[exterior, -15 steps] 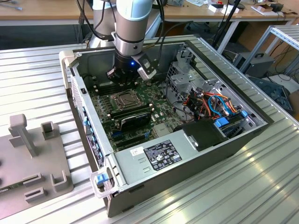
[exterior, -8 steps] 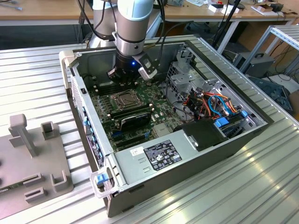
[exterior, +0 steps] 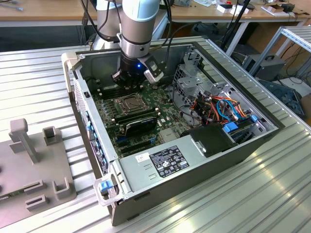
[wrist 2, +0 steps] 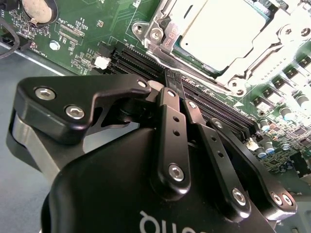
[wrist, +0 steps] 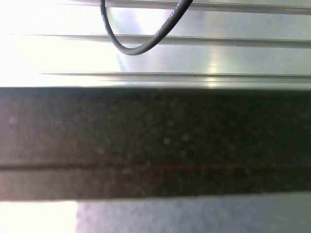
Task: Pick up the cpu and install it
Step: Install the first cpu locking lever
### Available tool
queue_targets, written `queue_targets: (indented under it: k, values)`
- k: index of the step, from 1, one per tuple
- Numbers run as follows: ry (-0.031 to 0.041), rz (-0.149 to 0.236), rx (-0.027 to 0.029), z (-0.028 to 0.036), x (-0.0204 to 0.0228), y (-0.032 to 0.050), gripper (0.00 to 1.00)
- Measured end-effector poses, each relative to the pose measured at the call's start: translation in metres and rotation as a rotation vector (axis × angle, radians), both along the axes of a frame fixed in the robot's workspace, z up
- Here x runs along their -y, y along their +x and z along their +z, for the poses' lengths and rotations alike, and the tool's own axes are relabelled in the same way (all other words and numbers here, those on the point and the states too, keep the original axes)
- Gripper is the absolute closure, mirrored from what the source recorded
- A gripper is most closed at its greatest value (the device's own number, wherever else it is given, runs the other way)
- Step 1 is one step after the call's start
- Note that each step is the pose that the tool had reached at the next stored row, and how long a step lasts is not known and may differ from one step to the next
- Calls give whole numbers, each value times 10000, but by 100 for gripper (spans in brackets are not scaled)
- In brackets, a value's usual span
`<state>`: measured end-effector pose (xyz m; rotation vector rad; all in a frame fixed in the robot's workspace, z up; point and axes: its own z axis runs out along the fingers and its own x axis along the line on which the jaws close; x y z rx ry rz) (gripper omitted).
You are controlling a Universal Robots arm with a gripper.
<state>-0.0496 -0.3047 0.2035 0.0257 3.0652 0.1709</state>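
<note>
Nearest the exterior view: grey fixture block (exterior: 34, 160) on the ribbed bench (exterior: 252, 194), at 8 o'clock of the scene. Open computer case (exterior: 90, 126), centre. Grey power-supply box (exterior: 160, 162) at its near end, 6 o'clock. Green motherboard (exterior: 109, 109) inside. Socket (exterior: 131, 102) with metal frame, mid-board; the cpu (wrist 2: 221, 24) lies seated in it, silver top showing, frame around it in the second wrist view. My end effector (wrist 2: 177, 97): black fingers (wrist 2: 170, 126) drawn together, holding nothing, over the black memory slots (wrist 2: 146, 60) just beside the socket. Drive cage (exterior: 194, 85) with coloured cables (exterior: 228, 109), 3 o'clock.
</note>
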Motion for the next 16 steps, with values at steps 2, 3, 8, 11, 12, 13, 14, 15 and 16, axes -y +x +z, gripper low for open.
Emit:
queue_targets:
  k: [2,3,8,11,12,13,14,15,16]
  values:
    - [-1,0,-1,2,-1,0,89]
    - [1,0,1,5,-1,0,89]
    - [0,0,0,7,0,0,89]
    - [-7,2,-4,20,0,0,89]
    - [-7,2,-3,32,-1,0,89]
    - [-6,0,-1,54,-2,0,89]
    - [-6,-1,1,73,-3,0,89]
    - [-8,-2,2,90,-5,-2,89]
    - [-12,-1,8,112,-8,-3,89]
